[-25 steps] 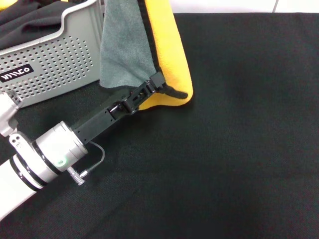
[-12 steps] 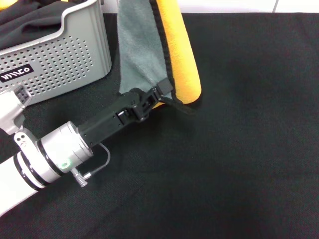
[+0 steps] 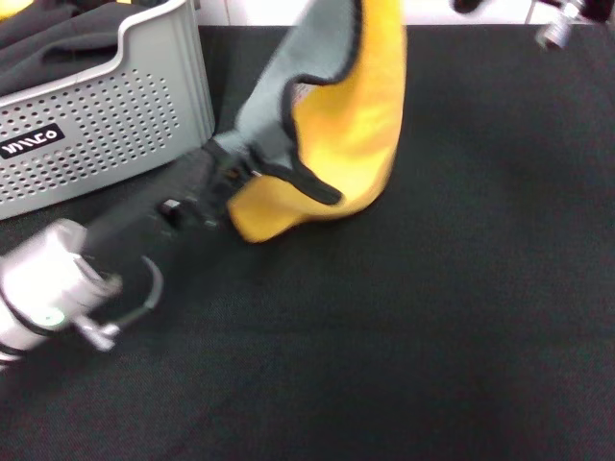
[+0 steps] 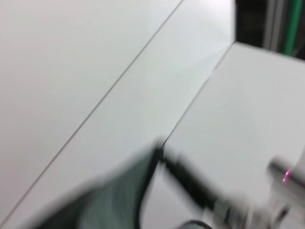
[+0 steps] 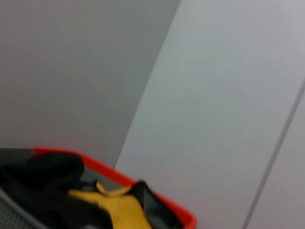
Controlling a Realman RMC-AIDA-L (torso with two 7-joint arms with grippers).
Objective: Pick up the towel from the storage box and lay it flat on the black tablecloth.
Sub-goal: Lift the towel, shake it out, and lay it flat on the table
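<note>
The towel (image 3: 336,134) hangs over the black tablecloth (image 3: 432,317), right of the storage box (image 3: 106,115). Its yellow face is toward me and its grey face (image 3: 279,86) folds over at the left. Its upper end runs out of the top of the head view. My left gripper (image 3: 250,168) is shut on the towel's black-trimmed lower edge, just beside the box's near right corner. The towel's lowest fold (image 3: 259,221) hangs clear above the tablecloth. The grey face also shows blurred in the left wrist view (image 4: 109,200). Only a piece of my right arm (image 3: 555,29) shows at the top right.
The storage box holds dark cloths (image 3: 48,43) and a bit of yellow (image 3: 12,8). The right wrist view shows a red-rimmed container (image 5: 143,183) holding black and yellow cloths (image 5: 114,207), in front of a pale wall. The tablecloth stretches right of and in front of the towel.
My left arm has swung left and higher with the towel's edge. The towel has turned and spread, showing much more yellow. A piece of my right arm has come into the top right.
</note>
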